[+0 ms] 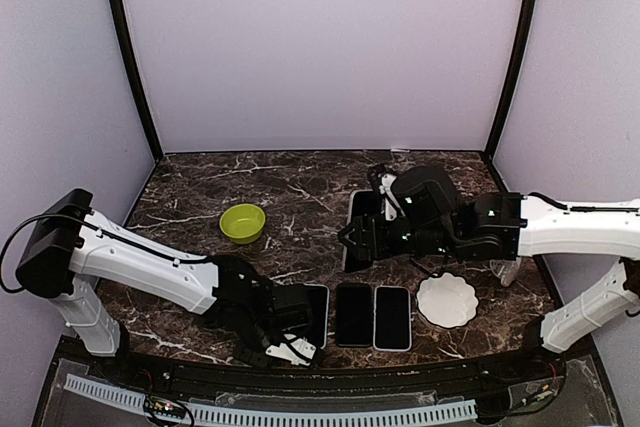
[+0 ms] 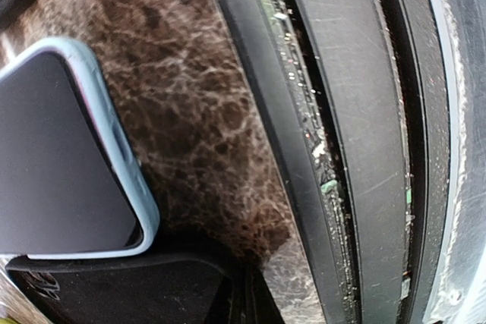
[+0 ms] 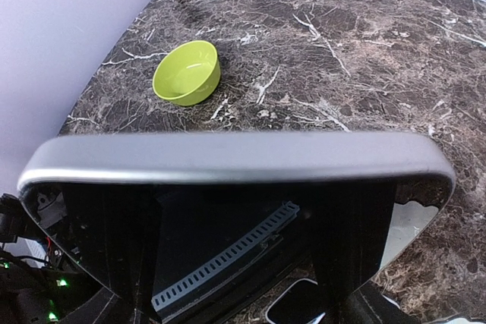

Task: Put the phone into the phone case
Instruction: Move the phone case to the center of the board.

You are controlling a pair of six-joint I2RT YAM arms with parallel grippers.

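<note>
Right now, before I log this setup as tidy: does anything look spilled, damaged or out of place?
Nothing spilled or broken. One oddity: pale grit flecks along the scuffed black rail at the near edge of the brown marble table. The silver-rimmed black phone sits gripped in the right hand; the lime-green bowl stands upright.

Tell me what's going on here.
The right hand is clamped on a silver-edged phone, holding it lifted over the middle of the marble table. The left hand sits low at the near edge beside a light-blue case lying flat; whether it grips anything cannot be told. The phone is not in a case yet. A green bowl and a white dish stand off to the sides.
</note>
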